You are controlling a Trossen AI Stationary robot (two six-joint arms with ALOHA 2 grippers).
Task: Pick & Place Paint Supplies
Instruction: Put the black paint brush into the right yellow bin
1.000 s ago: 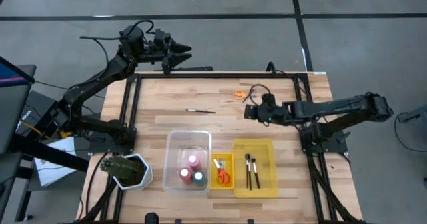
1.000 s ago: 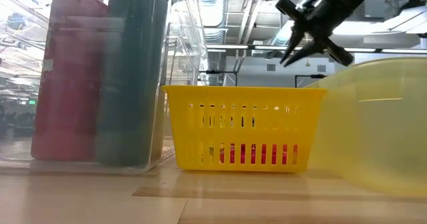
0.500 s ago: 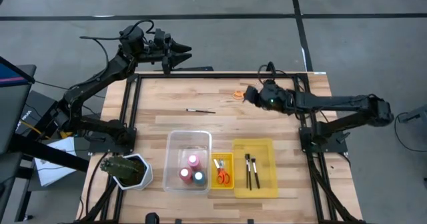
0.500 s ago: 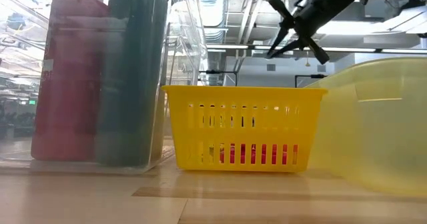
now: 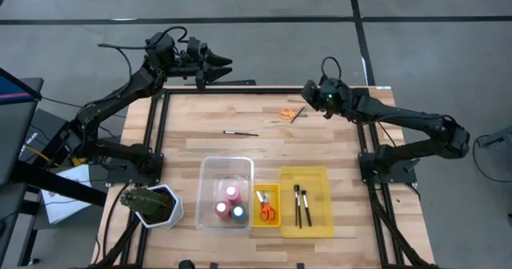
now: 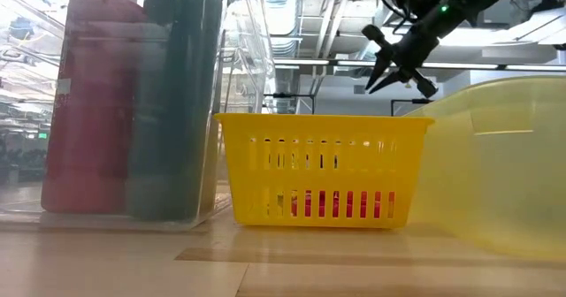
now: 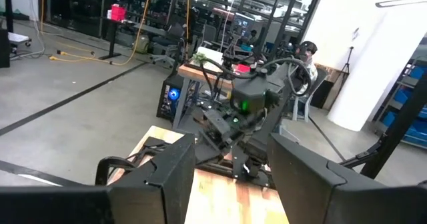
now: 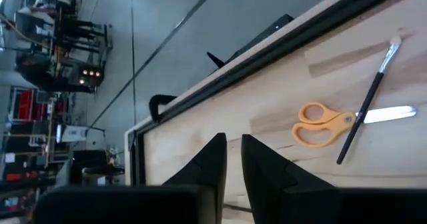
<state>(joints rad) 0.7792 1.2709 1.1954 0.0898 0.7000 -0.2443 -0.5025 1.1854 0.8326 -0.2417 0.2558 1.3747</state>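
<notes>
Check the three containers in the lower centre of the high view first. The clear bin [image 5: 226, 193] holds three small paint bottles standing upright: a pink bottle [image 5: 232, 193], a red bottle [image 5: 222, 209] and a dark blue bottle [image 5: 238, 213], grouped close together in the lower half of the bin. Just to its right, the small yellow slotted basket [image 5: 267, 206] holds one pair of orange-handled scissors [image 5: 267, 212]. The larger yellow bin [image 5: 305, 201], just right of the basket, holds two dark-handled paintbrushes [image 5: 301, 205] lying side by side, bristles toward the upper edge of the frame.

Note the items still loose on the wooden table [image 5: 192, 121]. A second pair of orange scissors [image 5: 286, 114] lies in the upper centre of the high view, with a thin paintbrush [image 5: 298, 114] just beside it on the right, lying at an angle. In the right wrist view that brush crosses over the scissor blade. Another thin brush [image 5: 240, 132] lies alone, left of centre, well apart from the bins.

Locate the right gripper [image 5: 310, 92] at the upper right of centre, above the table's far edge and near the loose scissors. Its fingers stand nearly together with only a narrow gap and hold nothing.

The left gripper [image 5: 224, 62] waits beyond the table's upper left edge, fingers spread apart and empty.

A potted green plant [image 5: 149, 202] sits at the lower left corner.
</notes>
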